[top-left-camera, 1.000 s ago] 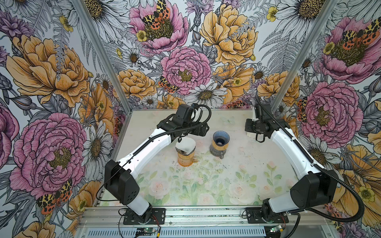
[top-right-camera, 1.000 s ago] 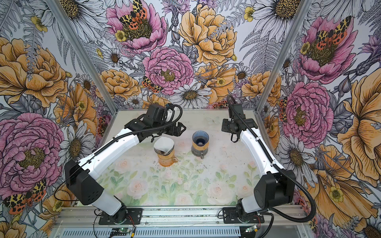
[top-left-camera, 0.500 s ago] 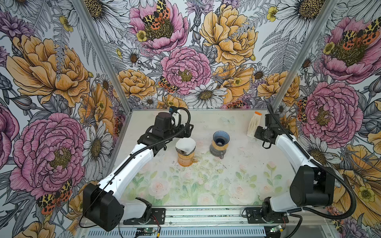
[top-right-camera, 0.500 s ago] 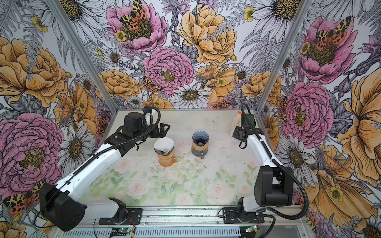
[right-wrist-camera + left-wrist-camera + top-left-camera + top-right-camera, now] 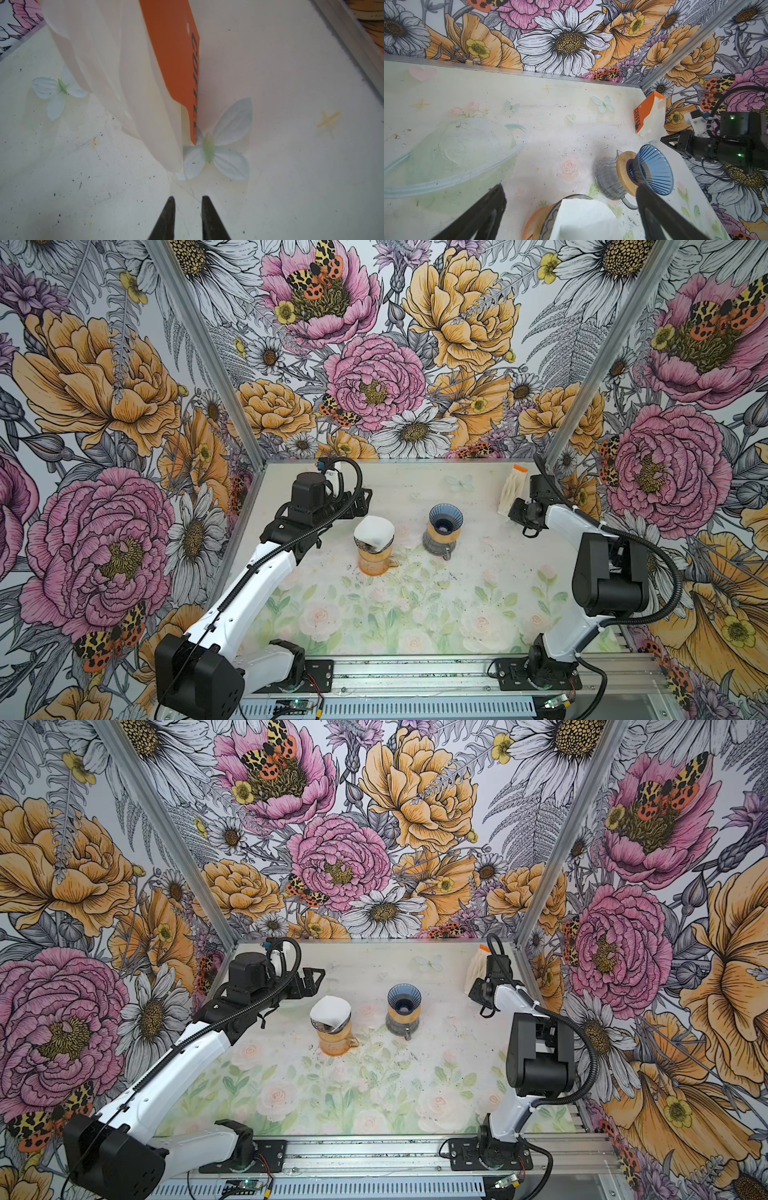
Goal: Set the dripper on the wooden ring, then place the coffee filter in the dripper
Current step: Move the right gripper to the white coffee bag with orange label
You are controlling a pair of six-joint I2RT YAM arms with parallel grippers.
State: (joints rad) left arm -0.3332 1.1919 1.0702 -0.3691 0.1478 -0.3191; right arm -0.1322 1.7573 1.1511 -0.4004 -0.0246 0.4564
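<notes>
Filter (image 5: 373,529) rests in the dripper (image 5: 371,548) on the amber carafe (image 5: 374,565) mid-table (image 5: 457,614), so the left gripper (image 5: 360,501), spread wide beside it, should probably back off without brushing it, while the right gripper (image 5: 188,199), narrowly parted and empty, hovers by the far-right-corner filter pack (image 5: 514,489).

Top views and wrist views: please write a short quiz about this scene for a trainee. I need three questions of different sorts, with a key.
1. True or false: the white filter sits in the grey dripper on the amber carafe.
2. What does the blue dripper hold? A) a filter B) nothing C) a spoon
3. Are the jaws on the left arm open or shut?
Key: 1 true; 2 B; 3 open.
</notes>
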